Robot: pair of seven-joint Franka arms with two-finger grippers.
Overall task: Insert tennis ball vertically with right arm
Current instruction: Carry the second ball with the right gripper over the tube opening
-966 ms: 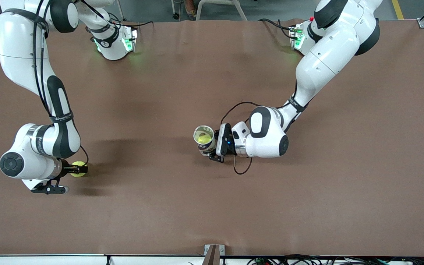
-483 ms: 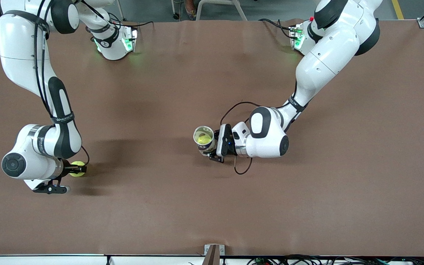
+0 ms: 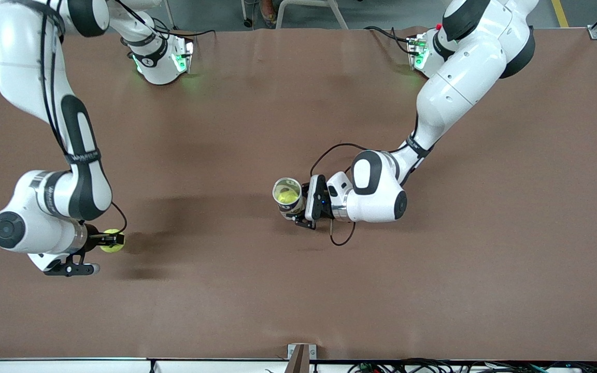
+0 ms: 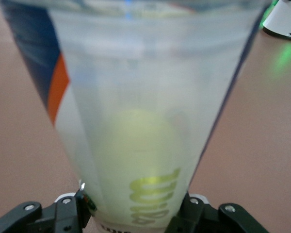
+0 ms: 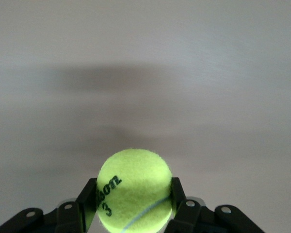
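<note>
Front view showed you the right gripper (image 3: 113,240) clamped on the tennis ball (image 3: 110,241) near the right arm's end of the table (image 3: 298,290), well apart from the can (image 3: 288,195); left wrist view showed the left gripper (image 4: 136,213) clenched around that upright can, one ball (image 4: 138,145) already inside; right wrist view confirmed the grasp; carrying and vertical insertion remained for you.

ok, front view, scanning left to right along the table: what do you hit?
Right gripper shut on tennis ball → open tube with a ball inside → left gripper clamped on the tube.
</note>
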